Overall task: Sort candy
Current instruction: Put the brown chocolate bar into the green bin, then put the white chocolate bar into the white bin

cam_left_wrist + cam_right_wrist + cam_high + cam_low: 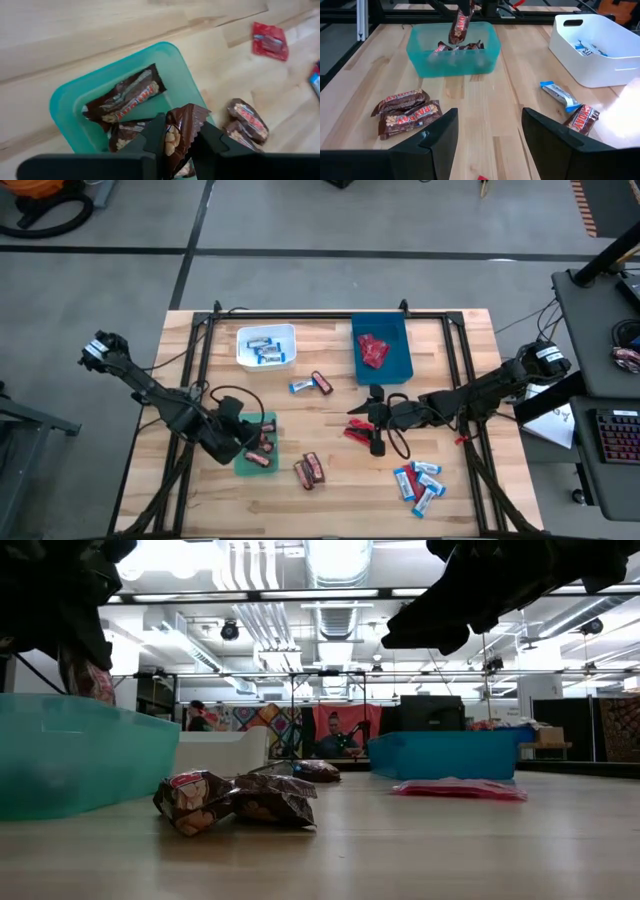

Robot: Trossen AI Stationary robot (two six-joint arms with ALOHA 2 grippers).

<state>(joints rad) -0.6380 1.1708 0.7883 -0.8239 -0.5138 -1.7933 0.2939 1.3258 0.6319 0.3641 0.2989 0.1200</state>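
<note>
Left tool [177, 145] pinching a dark brown crinkly-wrapped mini bar [181, 131] over the teal plastic bin [70, 100]; right tool [487, 142] spread above the wooden bench [485, 100]; wrapper judged light, slippery, best gripped mid-body.

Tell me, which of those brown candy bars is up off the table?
The brown bar pinched in the left claw, hanging over the green bin. Other brown bars lie inside that bin or flat on the table.

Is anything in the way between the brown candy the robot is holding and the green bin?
Nothing visible. The left gripper holds the brown candy right over the open green bin; only other brown candies lie inside.
</note>
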